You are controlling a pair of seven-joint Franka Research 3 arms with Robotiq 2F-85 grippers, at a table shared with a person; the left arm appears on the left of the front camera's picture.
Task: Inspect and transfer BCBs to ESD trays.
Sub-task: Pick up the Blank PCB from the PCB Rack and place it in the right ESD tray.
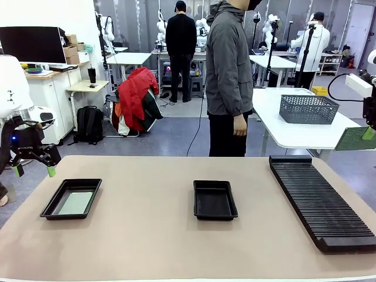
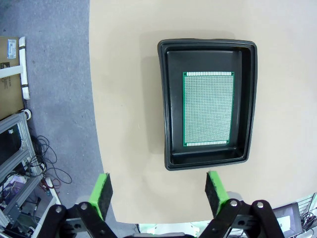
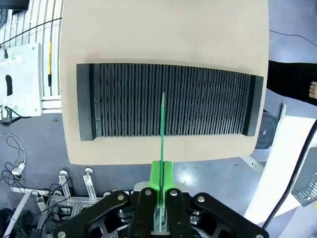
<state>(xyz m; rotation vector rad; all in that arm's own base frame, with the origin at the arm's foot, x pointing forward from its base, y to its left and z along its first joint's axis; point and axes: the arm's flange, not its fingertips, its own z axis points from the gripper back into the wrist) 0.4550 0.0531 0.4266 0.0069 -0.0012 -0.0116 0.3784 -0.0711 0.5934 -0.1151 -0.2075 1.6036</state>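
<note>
BCB (image 3: 162, 129), thin, green and dotted with holes, is pinched edge-on in the right gripper (image 3: 161, 171). Its long axis seems to run out along the fingers, parallel to the slots of the ribbed black rack (image 3: 168, 101) by the tabletop's right edge. The empty middle tray (image 1: 215, 202), glossy black with a flared rim, lies just right of centre, nearer the right arm. The left gripper (image 2: 158, 191) hangs spread above the left tray (image 2: 166, 109), where a second BCB (image 2: 208, 109) lies flat.

Table (image 1: 147, 247); two trays (image 1: 215, 202); ribbed rack (image 1: 320, 200)
</note>
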